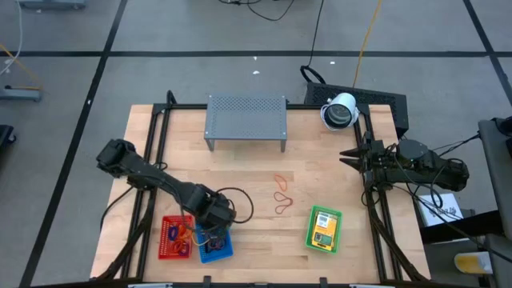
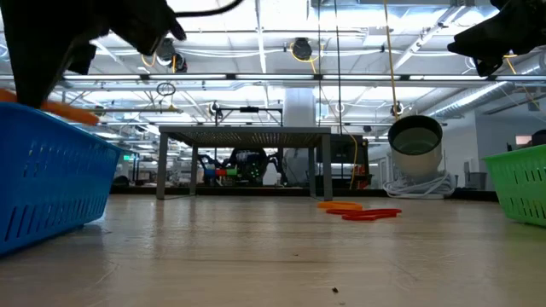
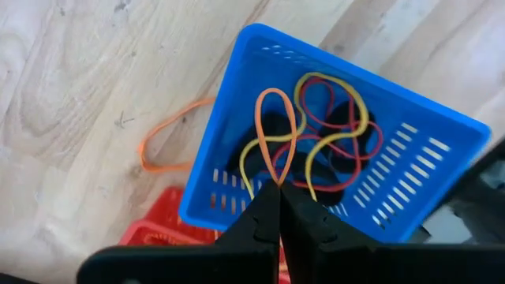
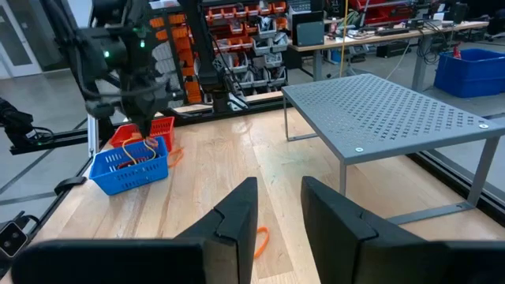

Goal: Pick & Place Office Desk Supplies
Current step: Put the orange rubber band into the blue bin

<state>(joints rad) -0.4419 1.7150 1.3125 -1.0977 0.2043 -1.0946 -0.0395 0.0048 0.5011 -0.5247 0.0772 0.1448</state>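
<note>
Rubber band (image 3: pixel 276 134), an orange loop, is pinched at its lower end between the closed jaws of the left gripper (image 3: pixel 279 188), and it hangs directly over the blue basket (image 3: pixel 430 154) near the lower left of the high view. That basket already holds a tangle of red and yellow bands (image 3: pixel 335 130), so the step in hand looks like the drop: the pick is done and the loop is poised above its bin. The next move calls for the jaws to part while they stay over the basket's opening, low enough that the springy loop falls inside and does not catch on the rim. Another orange band (image 3: pixel 162 146) lies on the worktop (image 1: pixel 248 180) just beside the blue basket, and the red basket (image 1: pixel 170 240) sits against the blue one on its left side. More loose bands (image 1: pixel 282 196) remain near the middle of the high view, well apart from both arms, so sorting is likely not finished. The green basket (image 1: pixel 324 230) at lower right holds a yellow packet (image 1: pixel 322 234). The right gripper (image 4: pixel 276 209) waits at the right edge of the worktop with its jaws apart and nothing between them, facing the grey shelf (image 1: pixel 246 118).
</note>
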